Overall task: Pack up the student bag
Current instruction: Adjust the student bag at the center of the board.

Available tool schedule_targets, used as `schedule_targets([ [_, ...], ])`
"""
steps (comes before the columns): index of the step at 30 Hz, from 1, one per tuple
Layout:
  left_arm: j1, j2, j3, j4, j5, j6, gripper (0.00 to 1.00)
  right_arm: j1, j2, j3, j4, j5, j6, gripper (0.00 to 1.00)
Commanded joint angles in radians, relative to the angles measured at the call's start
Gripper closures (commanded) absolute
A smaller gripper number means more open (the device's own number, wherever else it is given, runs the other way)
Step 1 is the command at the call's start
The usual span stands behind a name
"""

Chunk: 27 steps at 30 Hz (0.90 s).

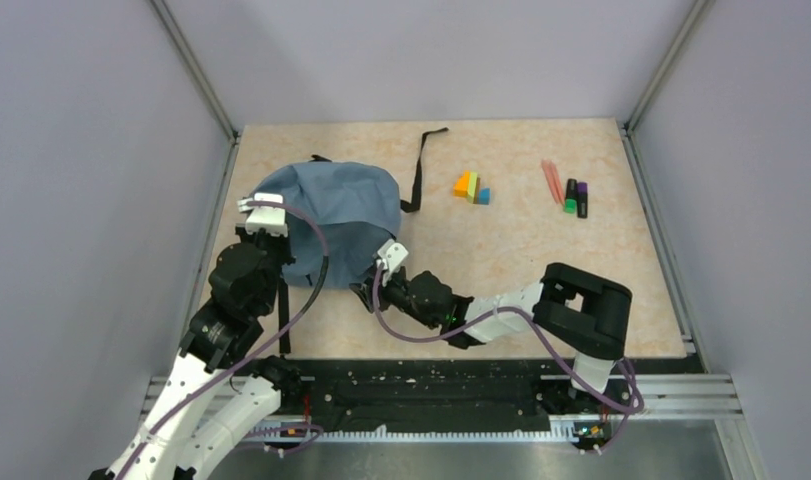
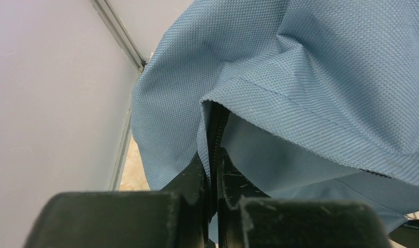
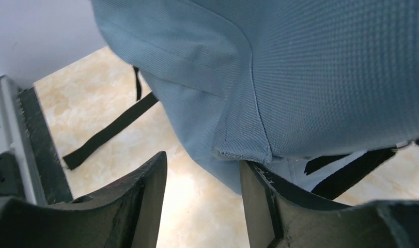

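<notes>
The student bag (image 1: pixel 336 205), a soft dusty-blue backpack, lies crumpled at the table's left. My left gripper (image 1: pixel 272 226) sits at its left side. In the left wrist view that gripper (image 2: pixel 212 156) is shut on the student bag's (image 2: pixel 310 77) folded edge, with a black zipper strip pinched between the fingers. My right gripper (image 1: pixel 365 290) is at the bag's near right corner. In the right wrist view it (image 3: pixel 203 158) stands open with bare table in the gap. A hemmed corner of the student bag (image 3: pixel 243 147) hangs just above the right finger (image 3: pixel 259 191).
Coloured blocks (image 1: pixel 471 187) lie right of the bag. Pink sticks (image 1: pixel 552 183) and two markers (image 1: pixel 576 198) are at the far right. A black strap (image 1: pixel 418 170) trails behind the bag, another strap (image 3: pixel 109 132) lies near the front rail (image 1: pixel 431 395). Grey walls enclose the table.
</notes>
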Motion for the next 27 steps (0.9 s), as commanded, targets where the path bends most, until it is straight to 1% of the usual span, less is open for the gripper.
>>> schedule_targets([
  [1, -0.011, -0.020, 0.013, 0.167, 0.084, -0.019, 1.00, 0.060, -0.035, -0.011, 0.102, 0.242, 0.044, 0.46],
  [3, -0.011, -0.025, 0.032, 0.165, 0.100, -0.029, 1.00, 0.060, -0.054, -0.044, 0.117, 0.390, 0.034, 0.40],
  [6, -0.010, -0.027, 0.068, 0.158, 0.130, -0.045, 1.00, 0.058, -0.071, -0.067, 0.122, 0.522, -0.010, 0.32],
  [7, -0.011, -0.025, 0.079, 0.157, 0.136, -0.047, 1.00, 0.053, -0.077, -0.074, 0.121, 0.527, -0.013, 0.30],
  [9, -0.010, -0.020, 0.097, 0.152, 0.146, -0.050, 1.00, 0.024, -0.088, -0.081, 0.093, 0.507, 0.004, 0.28],
  [11, -0.011, -0.016, 0.109, 0.148, 0.149, -0.050, 1.00, 0.002, -0.099, -0.081, 0.069, 0.493, 0.019, 0.28],
  [14, -0.011, -0.011, 0.115, 0.144, 0.149, -0.049, 1.00, -0.041, -0.106, -0.079, 0.079, 0.426, -0.008, 0.27],
  [18, -0.010, -0.004, 0.127, 0.134, 0.146, -0.046, 1.00, -0.093, -0.115, -0.045, 0.035, 0.384, -0.023, 0.27],
  [20, -0.010, 0.000, 0.133, 0.131, 0.148, -0.047, 1.00, -0.134, -0.123, -0.043, 0.017, 0.313, -0.005, 0.25],
  [22, -0.010, 0.003, 0.139, 0.130, 0.151, -0.047, 1.00, -0.189, -0.128, -0.046, 0.014, 0.154, 0.025, 0.25],
  [23, -0.011, 0.006, 0.146, 0.128, 0.155, -0.046, 1.00, -0.212, -0.130, -0.055, 0.037, 0.070, 0.024, 0.27],
  [25, -0.011, 0.016, 0.160, 0.122, 0.164, -0.046, 1.00, -0.245, -0.136, -0.069, 0.101, -0.084, -0.012, 0.35],
  [27, -0.011, 0.026, 0.174, 0.115, 0.178, -0.043, 1.00, -0.262, -0.150, -0.055, 0.107, -0.215, -0.078, 0.49],
])
